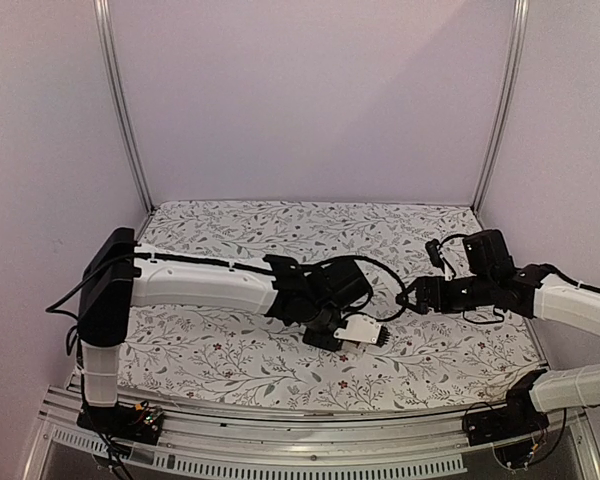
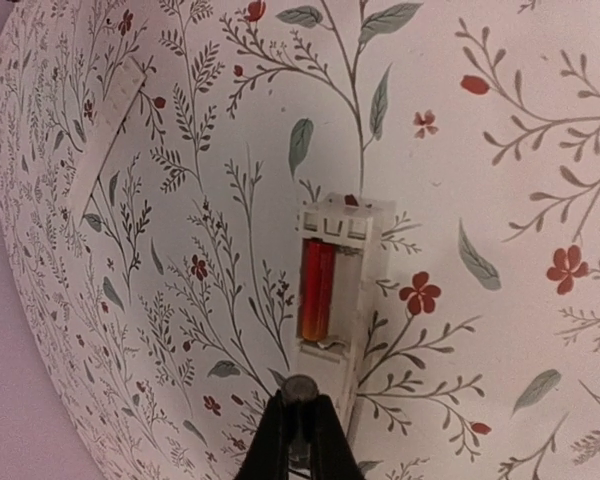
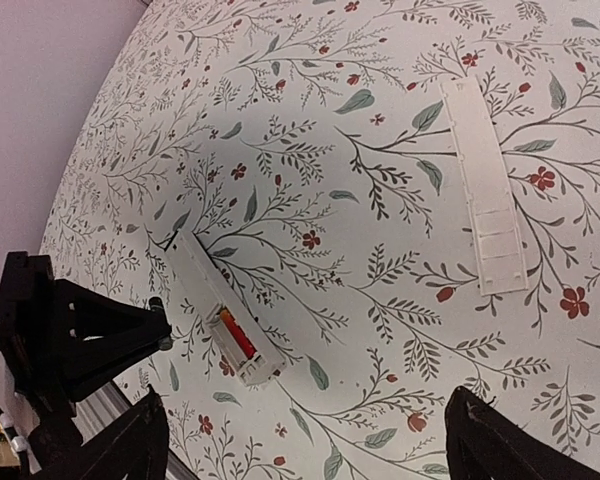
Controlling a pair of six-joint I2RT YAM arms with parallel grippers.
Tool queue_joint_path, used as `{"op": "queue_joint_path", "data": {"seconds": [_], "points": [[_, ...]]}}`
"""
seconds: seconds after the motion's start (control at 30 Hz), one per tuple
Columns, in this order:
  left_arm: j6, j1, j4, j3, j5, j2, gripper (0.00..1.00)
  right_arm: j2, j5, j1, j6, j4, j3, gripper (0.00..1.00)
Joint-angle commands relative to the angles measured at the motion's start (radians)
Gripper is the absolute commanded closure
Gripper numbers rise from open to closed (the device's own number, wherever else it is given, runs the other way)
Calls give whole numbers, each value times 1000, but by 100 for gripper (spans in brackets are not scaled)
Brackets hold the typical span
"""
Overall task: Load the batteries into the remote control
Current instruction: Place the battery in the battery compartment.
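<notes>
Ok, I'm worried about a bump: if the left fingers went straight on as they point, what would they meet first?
The remote control, its open near end by the loaded battery; it looks close, though depth is unclear.

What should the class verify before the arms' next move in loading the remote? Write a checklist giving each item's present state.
1. One battery seated in the remote control: ok.
2. Both cells in: not ok, the space beside it looks empty.
3. Left gripper shut: ok.
4. Second cell held by it: cannot tell; only a small round grey end shows.
5. Right gripper open, holding nothing: ok.
6. Cover strip lying apart from the remote: ok.
</notes>
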Motion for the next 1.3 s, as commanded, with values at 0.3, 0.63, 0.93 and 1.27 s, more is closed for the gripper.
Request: {"op": "queue_joint_path", "data": {"seconds": [0.3,0.63,0.93,1.27], "points": [[-1,32,-14,85,74,99,100,-17,16,-6,57,61,-57,6],[-2,36,-115,177,82,166,100,55,18,-6,-6,66,-14,5],[-8,37,-148,201,81,185,100,110,3,-6,-29,88,-8,5],[-2,37,-160,219,64,205,100,100,10,-6,-33,95,-22,4]]}}
